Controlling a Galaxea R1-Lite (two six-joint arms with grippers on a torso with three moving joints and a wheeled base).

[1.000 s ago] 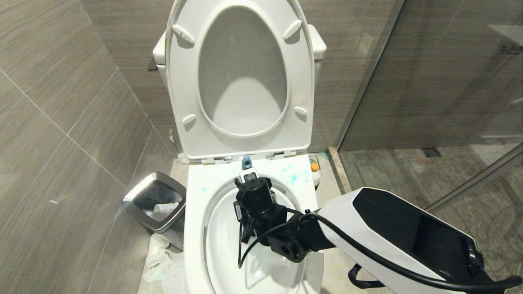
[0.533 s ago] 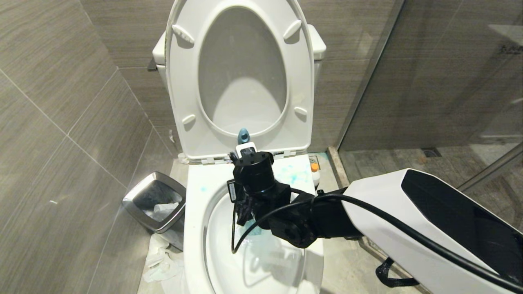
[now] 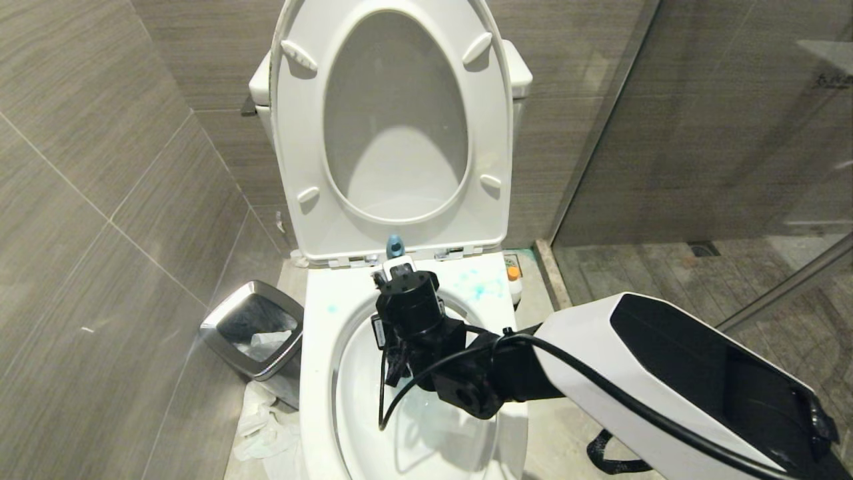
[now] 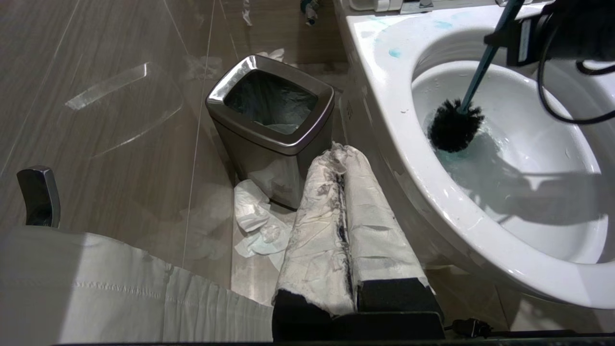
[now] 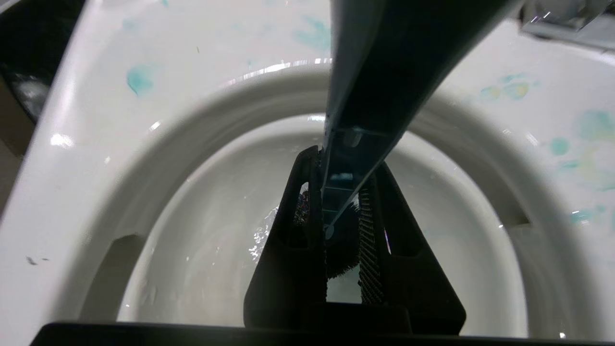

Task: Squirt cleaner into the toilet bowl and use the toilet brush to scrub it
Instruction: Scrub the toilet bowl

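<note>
Reaching over the bowl [image 3: 320,373] from its right side, the right gripper [image 5: 338,202] is clamped on the brush [image 4: 454,129] handle, the slate-blue shaft pinched between its two black fingers [image 5: 288,250]. In the head view the handle's end with its oval hole pokes up just past the gripper, close to the hinge of the raised seat [image 3: 293,167] at the back of the bowl. From the grip the handle slants down into the bowl, and the round black bristle head sits low on the inner wall at the water's edge, toward the bowl's left side, touching turquoise-tinted water. Cleaner [image 3: 483,287] shows as blue splashes and smears on the bowl's flat back rim, mostly right of the handle, with a single small spot on the rim's left side. A small whitish bottle [image 3: 513,283] with an orange top stands on the floor just beside the bowl's back right corner. A steel-rimmed bin [image 4: 269,120] stands on the floor to the left of the bowl, with crumpled white paper [image 4: 259,221] lying against its base, in front of it. The left gripper [image 4: 343,192] hangs low outside the bowl's left flank, near the bin, its two paper-wrapped fingers pressed together with nothing between them.
</note>
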